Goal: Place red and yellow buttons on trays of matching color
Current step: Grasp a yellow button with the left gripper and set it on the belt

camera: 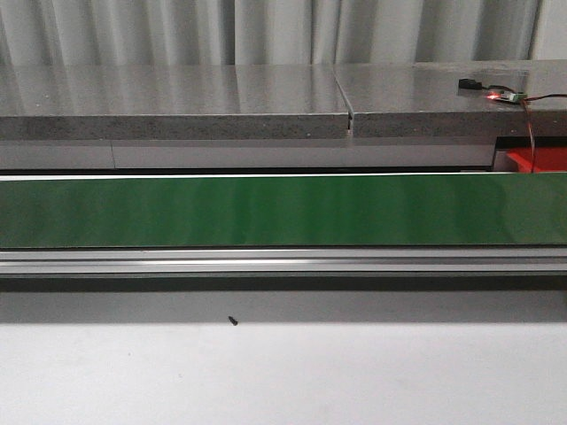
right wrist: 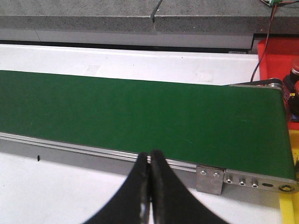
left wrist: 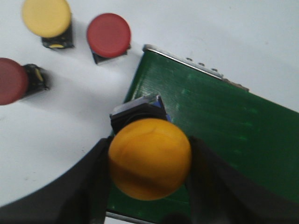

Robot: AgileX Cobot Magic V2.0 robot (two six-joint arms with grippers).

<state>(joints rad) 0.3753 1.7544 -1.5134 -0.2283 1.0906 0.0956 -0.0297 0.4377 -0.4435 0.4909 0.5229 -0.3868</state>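
A yellow button (left wrist: 149,158) with a domed cap and dark base sat over the green belt's end. On the white desk (left wrist: 224,32) nearby stood another yellow button (left wrist: 46,17) and two red buttons (left wrist: 109,35), all upright.

I see only fingers of my rig: the left gripper (left wrist: 149,186) has 2 broad, matte black fingers (left wrist: 88,186) with rounded outer edges. The right gripper (right wrist: 149,196) has 2 black fingers, smooth, tapering to narrow tips. No cables, screws or markings are discernible on them.
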